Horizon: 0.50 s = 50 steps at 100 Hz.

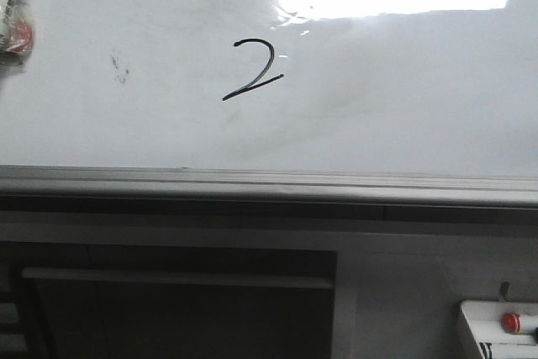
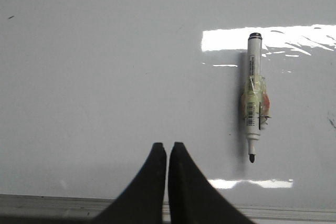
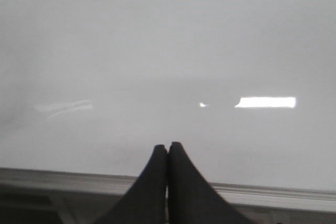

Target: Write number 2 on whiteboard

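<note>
A black handwritten number 2 (image 1: 251, 69) stands on the whiteboard (image 1: 403, 107), near its middle in the front view. A white marker (image 2: 254, 95) with tape round its barrel and its cap off lies flat on the board, tip toward the near rail; it also shows at the far left edge of the front view (image 1: 14, 14). My left gripper (image 2: 168, 146) is shut and empty, above the board's near edge, apart from the marker. My right gripper (image 3: 168, 145) is shut and empty over bare board (image 3: 168, 51). No gripper shows in the front view.
The grey metal edge rail (image 1: 269, 184) runs along the board's near side. A small white tray of markers, one with a red end (image 1: 500, 329), sits below it at the right. Faint dark specks (image 1: 119, 69) mark the board left of the digit.
</note>
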Each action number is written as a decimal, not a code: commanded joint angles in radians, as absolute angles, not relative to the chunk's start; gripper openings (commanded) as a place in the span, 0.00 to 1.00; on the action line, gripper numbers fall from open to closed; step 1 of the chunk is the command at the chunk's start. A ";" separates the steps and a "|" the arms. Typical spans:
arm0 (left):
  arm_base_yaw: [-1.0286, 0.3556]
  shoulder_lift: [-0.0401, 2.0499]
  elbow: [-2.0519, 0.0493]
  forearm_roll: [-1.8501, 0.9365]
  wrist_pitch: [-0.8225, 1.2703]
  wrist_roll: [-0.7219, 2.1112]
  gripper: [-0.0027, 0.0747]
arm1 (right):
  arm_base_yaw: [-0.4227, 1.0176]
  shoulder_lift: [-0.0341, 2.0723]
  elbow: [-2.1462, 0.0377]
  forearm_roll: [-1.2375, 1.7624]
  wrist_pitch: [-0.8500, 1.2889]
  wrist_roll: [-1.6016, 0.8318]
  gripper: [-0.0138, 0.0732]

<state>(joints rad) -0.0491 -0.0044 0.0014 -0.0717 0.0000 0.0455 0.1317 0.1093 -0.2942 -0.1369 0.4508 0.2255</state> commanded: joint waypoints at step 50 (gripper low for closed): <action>-0.050 -0.019 0.033 -0.081 -0.086 0.040 0.01 | -0.044 -0.027 0.040 -0.096 -0.098 0.231 0.08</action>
<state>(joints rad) -0.0491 -0.0044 0.0014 -0.0717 -0.0053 0.0455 -0.0393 -0.0102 0.0113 -0.1068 0.0000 0.2299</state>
